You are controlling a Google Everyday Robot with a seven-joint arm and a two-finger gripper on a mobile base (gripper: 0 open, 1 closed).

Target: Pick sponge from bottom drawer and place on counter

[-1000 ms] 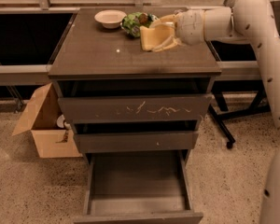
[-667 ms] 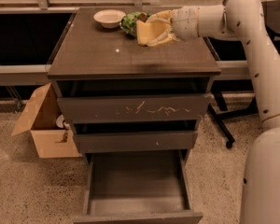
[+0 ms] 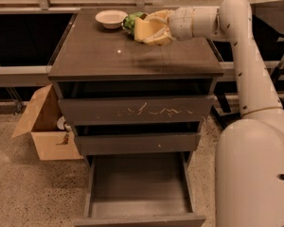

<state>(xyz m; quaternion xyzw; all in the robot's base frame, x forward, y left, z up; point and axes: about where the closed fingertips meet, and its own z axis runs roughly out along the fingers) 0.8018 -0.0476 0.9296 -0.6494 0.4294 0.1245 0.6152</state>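
My gripper [image 3: 150, 28] hangs over the far right part of the counter [image 3: 109, 56], opening around the pale yellow sponge [image 3: 143, 27] just above the top. The green snack bag [image 3: 131, 20] lies right behind the sponge. The bottom drawer [image 3: 139, 186] is pulled open below, and its flat grey floor shows nothing in it. My white arm reaches in from the right.
A white bowl [image 3: 110, 18] stands at the far edge of the counter. An open cardboard box [image 3: 47, 122] sits on the floor left of the cabinet. The scratched top drawer front [image 3: 137, 110] and the middle drawer [image 3: 137, 143] are closed. My base [image 3: 255, 174] stands at the right.
My gripper has moved with the sponge toward the far side of the counter, closer to the green bag. The camera view has not shifted.
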